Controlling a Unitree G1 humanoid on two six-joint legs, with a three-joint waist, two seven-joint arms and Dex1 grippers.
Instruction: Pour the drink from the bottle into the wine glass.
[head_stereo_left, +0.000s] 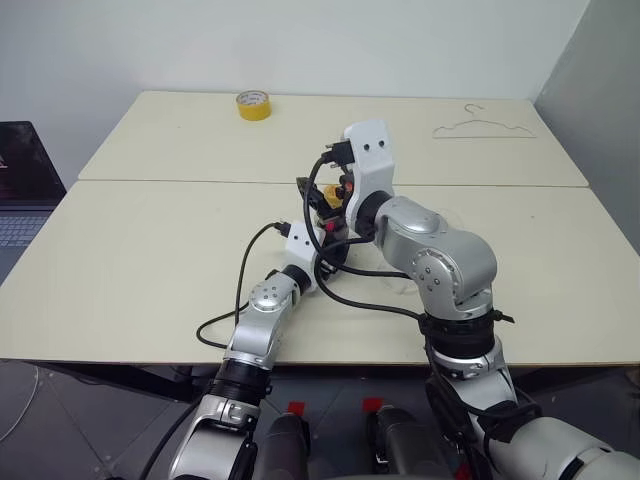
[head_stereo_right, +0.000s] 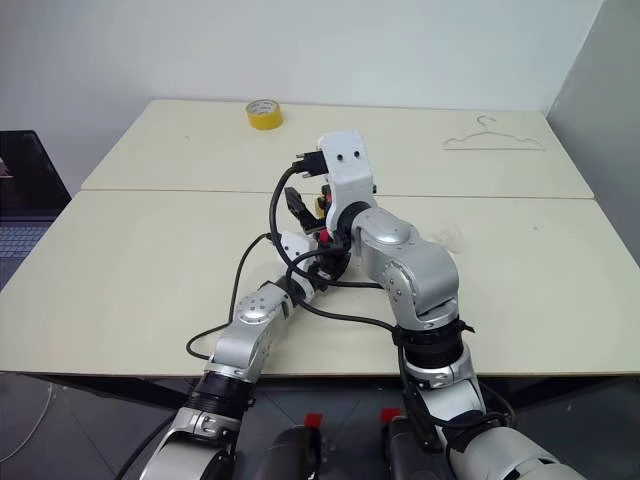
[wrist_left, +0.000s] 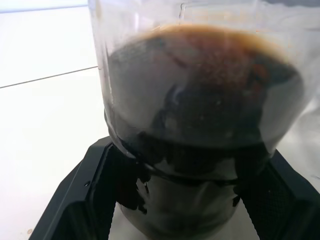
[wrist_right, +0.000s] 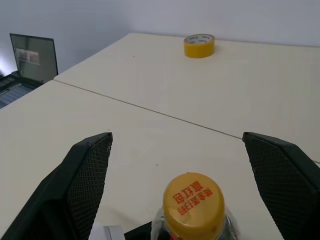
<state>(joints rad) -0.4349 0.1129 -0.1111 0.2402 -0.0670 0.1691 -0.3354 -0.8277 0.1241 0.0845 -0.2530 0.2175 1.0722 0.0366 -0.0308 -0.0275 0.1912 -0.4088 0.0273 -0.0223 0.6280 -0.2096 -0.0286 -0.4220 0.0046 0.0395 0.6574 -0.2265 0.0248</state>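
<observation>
While your left gripper (wrist_left: 175, 200) clamps the bottle (wrist_left: 200, 115) low on its body at the centre of the frame, the dark drink (wrist_left: 210, 90) sits level inside. Your right gripper (wrist_right: 177, 165) hangs spread wide above the yellow cap (wrist_right: 194, 205), gripping nothing.

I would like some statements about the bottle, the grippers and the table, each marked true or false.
1. The left gripper is shut on the bottle. True.
2. The cap is off the bottle. False: the yellow cap is still on.
3. The right gripper is open above the cap. True.
4. The tape roll is blue. False: it is yellow.
5. A clothes hanger lies on the far table. True.
</observation>
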